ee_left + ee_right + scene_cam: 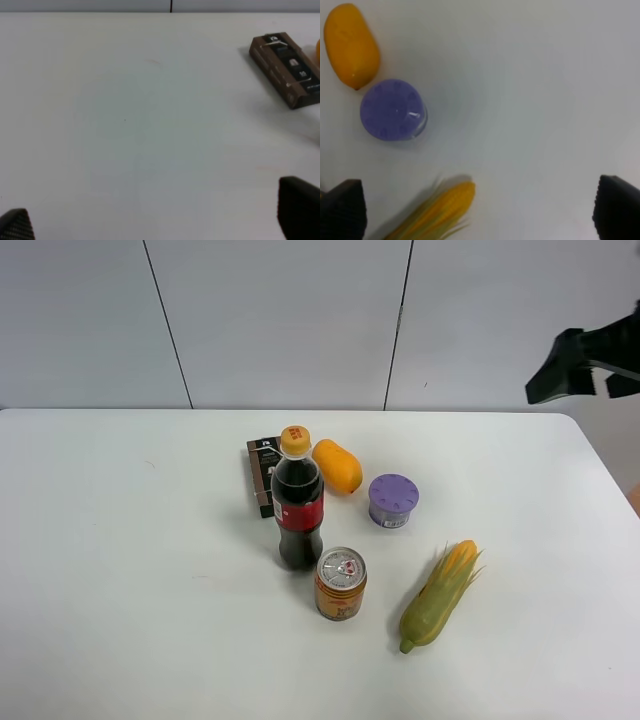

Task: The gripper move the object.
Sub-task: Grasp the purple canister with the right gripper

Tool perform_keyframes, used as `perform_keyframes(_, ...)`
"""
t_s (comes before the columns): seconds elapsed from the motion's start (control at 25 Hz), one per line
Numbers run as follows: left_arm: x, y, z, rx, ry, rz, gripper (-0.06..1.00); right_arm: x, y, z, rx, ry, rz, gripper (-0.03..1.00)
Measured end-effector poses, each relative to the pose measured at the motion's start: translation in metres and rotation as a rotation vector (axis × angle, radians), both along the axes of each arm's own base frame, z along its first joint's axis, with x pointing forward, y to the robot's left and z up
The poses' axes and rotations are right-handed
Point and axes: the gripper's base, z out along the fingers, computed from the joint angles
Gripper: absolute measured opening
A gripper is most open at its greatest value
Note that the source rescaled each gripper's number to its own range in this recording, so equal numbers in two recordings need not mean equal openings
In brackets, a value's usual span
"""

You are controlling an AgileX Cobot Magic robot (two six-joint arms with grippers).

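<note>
From the exterior high camera I see the white table [120, 570] with everything clustered near the middle. The purple container [393, 500] stands upright on its own, just right of the mango [337, 465] and well up from the corn cob [440, 595]. A cola bottle [298, 505] stands left of it, with a brown box [264, 475] lying flat behind the bottle and an orange-labelled can [340, 583] just in front of it. At the upper right edge a black part of the right arm [585, 365] hangs above the table's far corner, well apart from the container; from here I cannot tell how its fingers stand. On the left wrist camera, the left gripper [157, 217] has its two black fingertips [300, 210] at opposite edges of the picture, spread wide, with only bare table between them. The brown box [287, 67] lies off to one side, clear of the fingers. On the right wrist camera I am looking almost straight down. The right gripper [480, 207] is also spread wide, and its fingertips [342, 207] hold nothing. The purple container [393, 109] shows its slotted lid from above, sitting between the mango [351, 45] and the tip of the corn cob [437, 212], touching neither. It is apart from both fingertips, nearer the one beside the corn.
</note>
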Motion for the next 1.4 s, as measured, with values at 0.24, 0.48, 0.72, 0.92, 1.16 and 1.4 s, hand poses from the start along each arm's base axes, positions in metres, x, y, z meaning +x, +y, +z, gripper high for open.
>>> perform_keyframes(0.24,0.0,0.0,0.0,0.0,0.0,0.0,1.0,0.054,0.045,-0.023,-0.06,0.072,0.155,0.63)
perform_keyframes(0.48,0.0,0.0,0.0,0.0,0.0,0.0,1.0,0.088,0.085,-0.051,-0.077,0.15,0.227,0.63)
perform_keyframes(0.72,0.0,0.0,0.0,0.0,0.0,0.0,1.0,0.107,0.091,-0.096,-0.108,0.27,0.233,0.63)
perform_keyframes(0.92,0.0,0.0,0.0,0.0,0.0,0.0,1.0,0.117,0.095,-0.131,-0.126,0.357,0.245,0.63)
perform_keyframes(1.16,0.0,0.0,0.0,0.0,0.0,0.0,1.0,0.119,0.12,-0.161,-0.186,0.387,0.339,0.63)
perform_keyframes(1.4,0.0,0.0,0.0,0.0,0.0,0.0,1.0,0.11,0.161,-0.164,-0.27,0.286,0.459,0.63)
